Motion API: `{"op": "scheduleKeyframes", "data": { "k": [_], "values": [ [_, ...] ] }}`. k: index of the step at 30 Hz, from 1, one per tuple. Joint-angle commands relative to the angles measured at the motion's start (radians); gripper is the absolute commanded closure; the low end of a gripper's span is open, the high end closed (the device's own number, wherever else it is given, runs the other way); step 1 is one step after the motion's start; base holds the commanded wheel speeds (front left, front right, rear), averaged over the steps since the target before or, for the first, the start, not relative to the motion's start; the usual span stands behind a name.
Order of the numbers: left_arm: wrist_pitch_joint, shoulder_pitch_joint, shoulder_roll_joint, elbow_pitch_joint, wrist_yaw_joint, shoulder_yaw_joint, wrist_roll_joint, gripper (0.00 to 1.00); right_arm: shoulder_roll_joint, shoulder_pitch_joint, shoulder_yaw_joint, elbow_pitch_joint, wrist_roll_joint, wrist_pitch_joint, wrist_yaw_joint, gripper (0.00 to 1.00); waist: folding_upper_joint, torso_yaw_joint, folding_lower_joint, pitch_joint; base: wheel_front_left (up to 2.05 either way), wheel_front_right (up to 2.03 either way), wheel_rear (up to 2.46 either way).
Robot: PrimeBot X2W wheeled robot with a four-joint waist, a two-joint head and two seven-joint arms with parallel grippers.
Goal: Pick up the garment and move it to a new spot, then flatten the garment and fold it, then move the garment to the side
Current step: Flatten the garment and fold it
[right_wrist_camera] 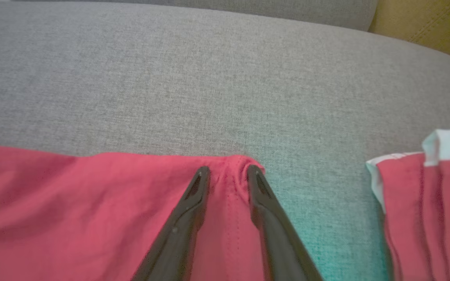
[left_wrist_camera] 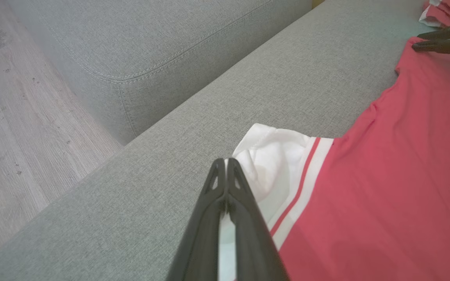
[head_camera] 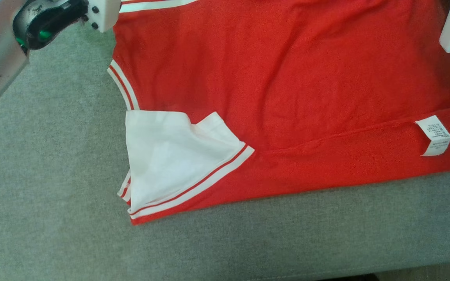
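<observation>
Red shirt (head_camera: pixel 287 78) spread on the grey sofa seat (head_camera: pixel 53 175), filling the middle and right of the head view. Its near edge sits just back from the seat's front.

Nearest us, a long band of red cloth lies folded over. A white care label (head_camera: pixel 434 136) is turned up on it toward the right. At the band's left end is the near white sleeve (head_camera: pixel 162 156), crumpled, its red-and-white striped cuff (head_camera: pixel 197 185) running diagonally.

Beyond that is the shirt's body, mostly flat with soft creases.

At the far left corner, the left gripper (left_wrist_camera: pixel 225 162) has its jaws pressed together, tips at the edge of the far white sleeve (left_wrist_camera: pixel 272 164). We cannot tell whether cloth is caught between them.

At the far right corner, the right gripper (right_wrist_camera: pixel 228 171) has its jaws standing apart, tips on the red hem either side of a small pucker.

Past that corner, across a strip of bare sofa, lies a red piece with white edging (right_wrist_camera: pixel 424 195). Wooden floor (left_wrist_camera: pixel 14 136) lies beside the sofa.
</observation>
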Motion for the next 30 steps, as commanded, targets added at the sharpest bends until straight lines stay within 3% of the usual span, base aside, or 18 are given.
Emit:
{"op": "scheduleKeyframes", "data": {
  "k": [1,3,5,12,20,25,30],
  "values": [
    [-0.007,-0.065,0.037,-0.007,0.002,0.034,-0.005,1.0,-0.017,-0.027,-0.004,-0.025,-0.012,0.011,-0.001,0.54,0.0,0.002,0.0,0.001,0.0,0.0,0.0],
    [-0.009,-0.067,0.037,-0.006,0.002,0.033,-0.007,1.0,-0.015,-0.03,-0.01,-0.021,-0.018,0.016,-0.001,0.6,0.0,0.004,0.0,0.003,0.0,0.0,0.0],
    [-0.012,-0.068,0.038,-0.005,0.002,0.031,-0.008,1.0,-0.011,-0.03,-0.016,-0.017,-0.024,0.023,-0.001,1.0,0.0,0.006,0.0,0.004,0.0,0.0,0.0],
    [-0.064,-0.081,0.054,-0.015,0.002,0.027,0.046,1.0,-0.008,-0.039,-0.024,-0.031,-0.029,-0.002,-0.001,1.0,0.0,0.007,0.0,0.001,0.0,0.0,0.0],
    [-0.207,-0.11,0.058,0.019,0.002,0.025,0.12,1.0,0.0,-0.08,-0.065,-0.03,0.005,-0.086,-0.001,1.0,0.0,0.006,0.0,-0.017,0.0,0.0,0.0],
    [-0.289,-0.116,0.04,0.062,0.002,0.026,0.104,1.0,0.006,-0.075,-0.102,-0.013,0.015,-0.128,-0.001,1.0,0.0,0.022,0.0,-0.046,0.0,0.0,0.0],
    [-0.34,-0.072,0.056,0.041,0.002,0.026,0.07,1.0,-0.019,-0.005,-0.123,-0.043,0.053,-0.14,-0.001,1.0,0.0,0.047,0.0,-0.078,0.0,0.0,0.0]
  ]
}}
